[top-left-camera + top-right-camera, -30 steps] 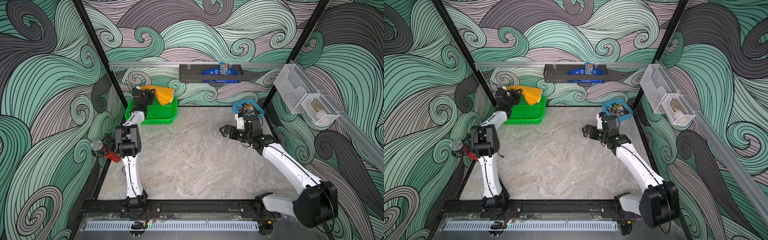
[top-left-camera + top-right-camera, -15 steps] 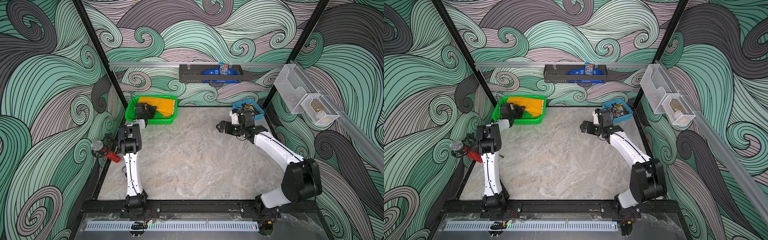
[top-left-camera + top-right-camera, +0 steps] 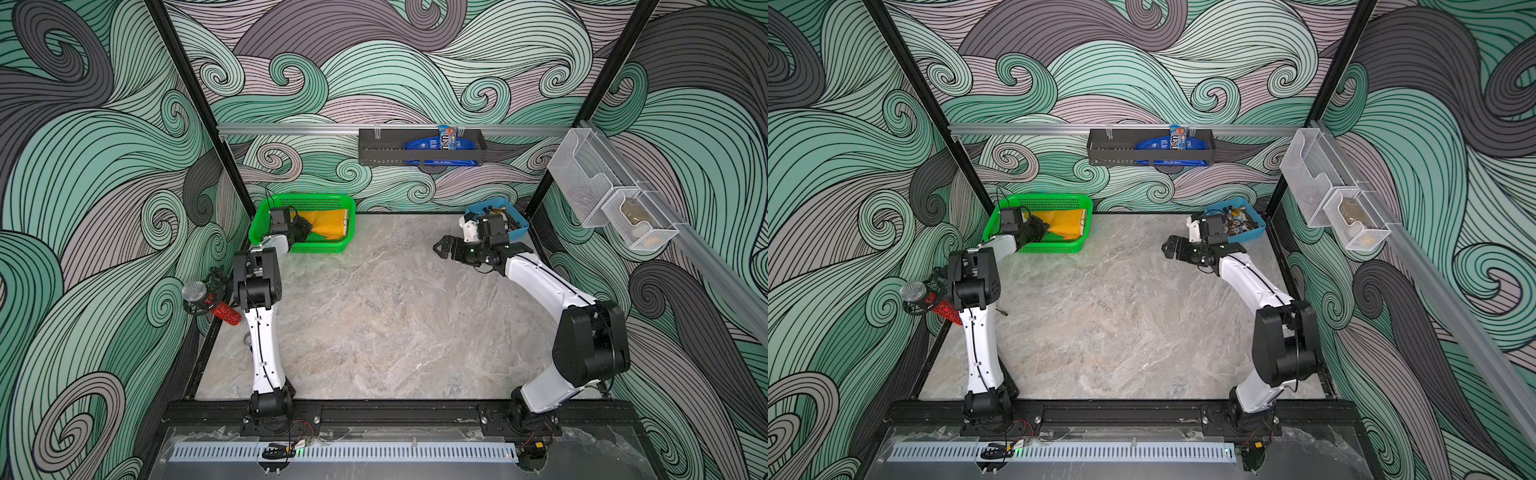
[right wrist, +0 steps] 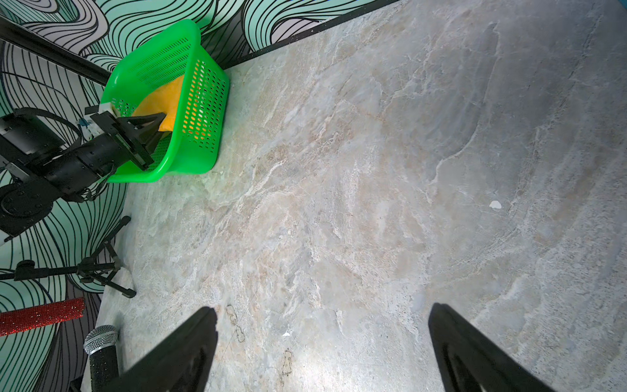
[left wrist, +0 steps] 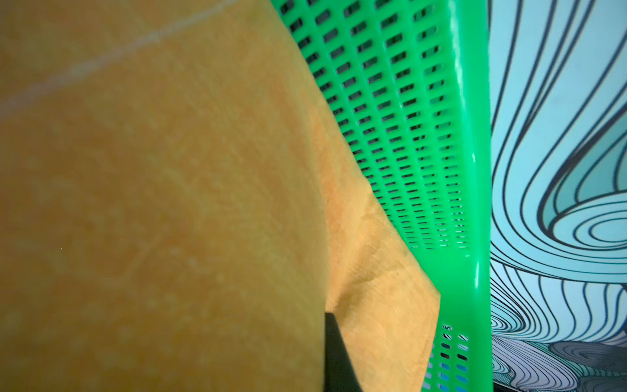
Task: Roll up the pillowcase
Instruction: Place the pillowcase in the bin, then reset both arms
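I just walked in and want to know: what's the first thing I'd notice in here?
Probably the bright green basket in the table's far corner on the robot's left side, with the yellow pillowcase folded inside it. The left gripper reaches into it, pressed against the cloth. After that, the swirly wave-patterned walls all around, and the right gripper hanging over the bare marble table with its jaws wide apart.
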You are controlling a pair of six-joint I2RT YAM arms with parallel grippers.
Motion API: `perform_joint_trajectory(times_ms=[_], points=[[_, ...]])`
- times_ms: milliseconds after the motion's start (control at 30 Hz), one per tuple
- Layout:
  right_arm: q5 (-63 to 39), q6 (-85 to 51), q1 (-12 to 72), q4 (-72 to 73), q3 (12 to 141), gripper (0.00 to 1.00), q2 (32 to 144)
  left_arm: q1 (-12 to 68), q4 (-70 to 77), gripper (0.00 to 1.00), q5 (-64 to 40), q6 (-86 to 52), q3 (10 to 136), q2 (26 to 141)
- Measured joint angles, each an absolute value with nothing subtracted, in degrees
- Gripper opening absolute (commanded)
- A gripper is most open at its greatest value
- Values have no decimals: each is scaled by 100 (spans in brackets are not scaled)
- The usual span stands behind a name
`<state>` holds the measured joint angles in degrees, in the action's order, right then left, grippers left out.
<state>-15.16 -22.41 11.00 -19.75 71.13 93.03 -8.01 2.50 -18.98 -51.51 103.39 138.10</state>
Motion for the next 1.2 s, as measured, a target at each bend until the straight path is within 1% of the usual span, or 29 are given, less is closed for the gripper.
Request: perform_joint_trajectory(times_ms=[200, 433, 533, 633, 867, 967, 1000, 1133, 1200], points=[[-1538, -2161, 993, -1962, 7161, 100, 9303, -801, -410, 44, -1599, -4818, 10589, 13808], [-1557, -2060, 819, -1962, 7164, 100, 9288, -768, -987, 55, -1332, -4530, 10641, 13596], [-1555, -1962, 714, -1970, 7161, 100, 9214, -764, -1208, 64, -1146, -4324, 10643, 13327], [-1555, -1850, 609, -1968, 7161, 100, 9122, -753, -1382, 66, -976, -4130, 10650, 12954], [-1529, -1564, 425, -1968, 7170, 100, 9096, -705, -1699, 67, -744, -3632, 10659, 12169], [-1472, -1343, 327, -1959, 7157, 100, 9083, -602, -1695, 68, -657, -3275, 10108, 11496], [-1404, -1232, 303, -1946, 7129, 100, 9063, -521, -1625, 68, -602, -3103, 9723, 11124], [-1028, -757, 237, -1323, 6486, 100, 8694, -51, -1052, 73, -454, -2412, 7765, 9400], [-777, -552, 209, -847, 6029, 100, 8501, 228, -434, 75, -397, -2005, 6486, 8366]])
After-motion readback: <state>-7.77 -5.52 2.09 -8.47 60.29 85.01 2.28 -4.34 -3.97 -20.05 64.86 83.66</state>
